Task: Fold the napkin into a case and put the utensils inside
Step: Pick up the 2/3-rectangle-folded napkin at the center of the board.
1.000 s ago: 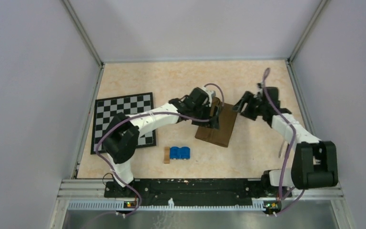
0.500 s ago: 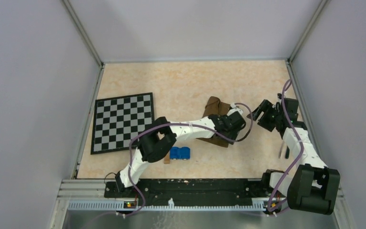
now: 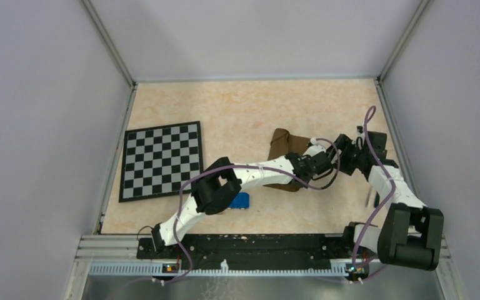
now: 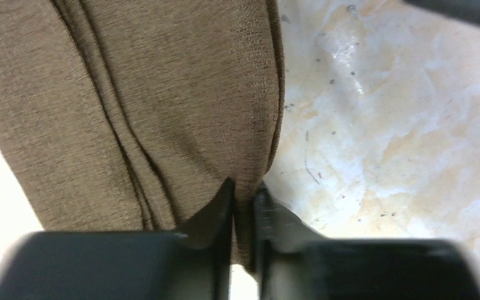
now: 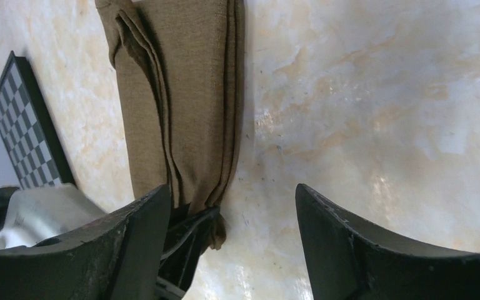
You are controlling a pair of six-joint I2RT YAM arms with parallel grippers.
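Left fingers (image 4: 220,206) have swung over and clamped the folded napkin (image 4: 162,94) at its edge; right fingers (image 5: 142,232) gape open alongside. Another fold looks imminent.

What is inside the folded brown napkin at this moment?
Only layered folds of the napkin show; nothing sticks out. The top layer covers the inside, so I cannot tell. The left gripper pinches one corner.

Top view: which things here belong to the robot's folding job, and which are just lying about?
In the job: napkin, folded into a strip; left claw, pinching its end; right claw, open nearby.
Lying about: checkered mat; blue item.
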